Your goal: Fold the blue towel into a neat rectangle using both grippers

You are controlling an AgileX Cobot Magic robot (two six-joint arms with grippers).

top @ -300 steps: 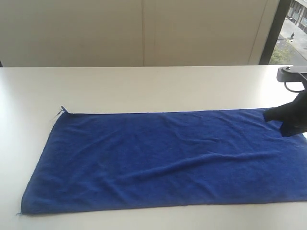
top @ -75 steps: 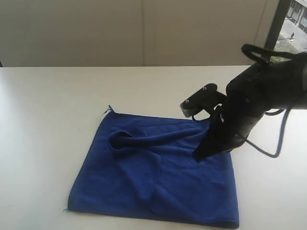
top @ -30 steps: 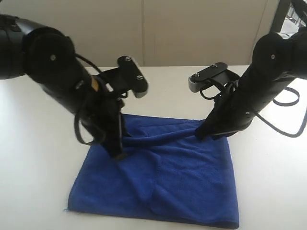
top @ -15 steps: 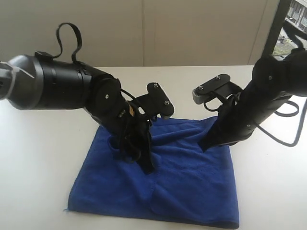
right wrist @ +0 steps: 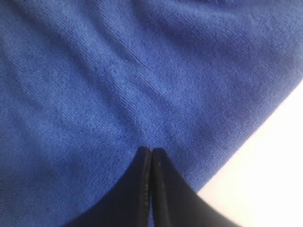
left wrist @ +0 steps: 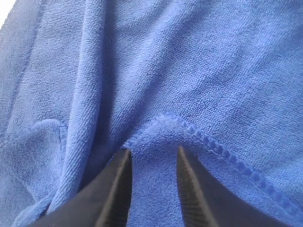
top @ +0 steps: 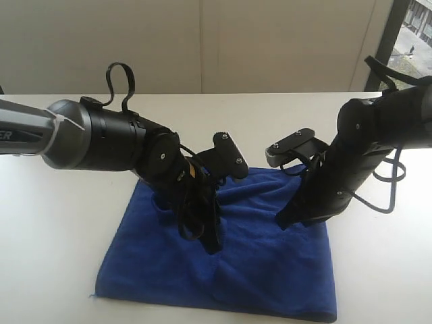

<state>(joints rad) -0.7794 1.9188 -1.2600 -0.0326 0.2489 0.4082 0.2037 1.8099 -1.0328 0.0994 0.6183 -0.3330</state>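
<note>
A white table [top: 54, 223] fills the lower part of the scene. Its top is smooth and matte, brighter toward the far edge. Behind the table runs a plain cream wall [top: 101, 47], split by a thin vertical seam [top: 200, 46] roughly above the table's middle. Beyond the table's far right corner a dark frame [top: 382, 47] rises at a slant beside a window [top: 418, 30]. Through it, pale paved ground shows in daylight. The light across the table is even and cool.
</note>
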